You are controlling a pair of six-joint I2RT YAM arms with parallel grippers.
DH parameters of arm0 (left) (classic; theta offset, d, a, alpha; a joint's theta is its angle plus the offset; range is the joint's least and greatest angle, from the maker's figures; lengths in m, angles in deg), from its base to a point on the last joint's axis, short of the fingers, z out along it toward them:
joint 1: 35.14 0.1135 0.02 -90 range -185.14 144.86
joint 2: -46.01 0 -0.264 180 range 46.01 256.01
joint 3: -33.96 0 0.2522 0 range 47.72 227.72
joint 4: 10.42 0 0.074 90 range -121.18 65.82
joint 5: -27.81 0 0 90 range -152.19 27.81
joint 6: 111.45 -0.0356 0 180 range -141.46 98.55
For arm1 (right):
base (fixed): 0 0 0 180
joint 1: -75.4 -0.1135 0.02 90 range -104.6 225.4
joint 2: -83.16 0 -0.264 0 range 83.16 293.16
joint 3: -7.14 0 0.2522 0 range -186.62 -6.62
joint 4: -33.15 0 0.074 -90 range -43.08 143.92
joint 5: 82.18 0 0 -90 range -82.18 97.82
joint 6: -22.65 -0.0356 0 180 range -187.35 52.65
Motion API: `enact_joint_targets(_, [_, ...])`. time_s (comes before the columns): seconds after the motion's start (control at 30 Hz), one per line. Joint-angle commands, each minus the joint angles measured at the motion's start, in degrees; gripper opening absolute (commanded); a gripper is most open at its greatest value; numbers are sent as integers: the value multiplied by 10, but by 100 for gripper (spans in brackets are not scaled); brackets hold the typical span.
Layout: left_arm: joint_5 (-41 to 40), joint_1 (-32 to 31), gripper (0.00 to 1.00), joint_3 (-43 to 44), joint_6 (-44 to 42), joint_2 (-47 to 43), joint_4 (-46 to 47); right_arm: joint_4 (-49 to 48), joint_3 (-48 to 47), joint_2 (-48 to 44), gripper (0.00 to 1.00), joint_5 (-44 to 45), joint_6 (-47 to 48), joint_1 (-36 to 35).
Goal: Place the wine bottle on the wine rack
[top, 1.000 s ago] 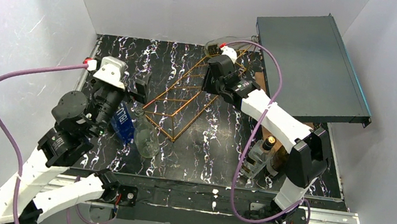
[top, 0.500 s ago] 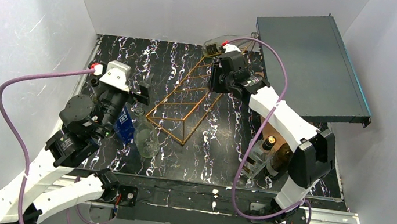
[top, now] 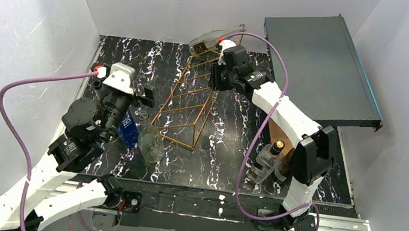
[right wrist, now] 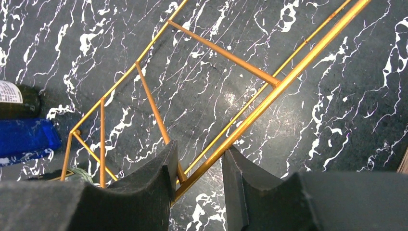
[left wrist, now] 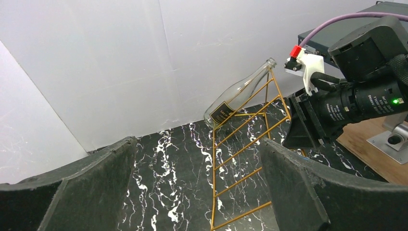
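The wine rack (top: pixel 189 98), a copper-gold wire frame with ladder rungs, runs from the mat's middle toward the back wall. My right gripper (top: pixel 214 82) is shut on one of its long rails (right wrist: pixel 250 108) near the far end. A clear wine bottle (top: pixel 213 38) with a dark label leans tilted against the rack's far top corner, neck up; the left wrist view shows this bottle (left wrist: pixel 240 94) too. My left gripper (left wrist: pixel 197 144) hangs open over the mat on the left, nothing between its fingers, facing the rack (left wrist: pixel 245 144).
A blue bottle (top: pixel 126 129) and a clear glass flask (top: pixel 150 144) lie just below my left gripper (top: pixel 121 89). Two bottles (top: pixel 271 158) stand by the right arm's base on the mat beside a wooden board. A dark flat box (top: pixel 324 66) leans at the back right. White walls enclose the mat.
My right gripper has swung the rack's far end left and toward the back wall; the rack now points more straight back. The clear bottle shifted left and tipped neck-up. The left arm edged slightly right.
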Motion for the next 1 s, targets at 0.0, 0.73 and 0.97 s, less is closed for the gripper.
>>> enact_joint_targets(0.0, [-12, 3, 98, -5, -6, -2, 23, 41, 3, 8, 1, -39, 128, 9])
enact_joint_targets(0.73, [-12, 3, 98, -12, -5, -1, 29, 67, -37, 5, 39, -31, 74, 19])
enact_joint_targets(0.97, [-6, 3, 98, -11, 0, 0, 27, 119, -101, -7, 81, -20, 69, 18])
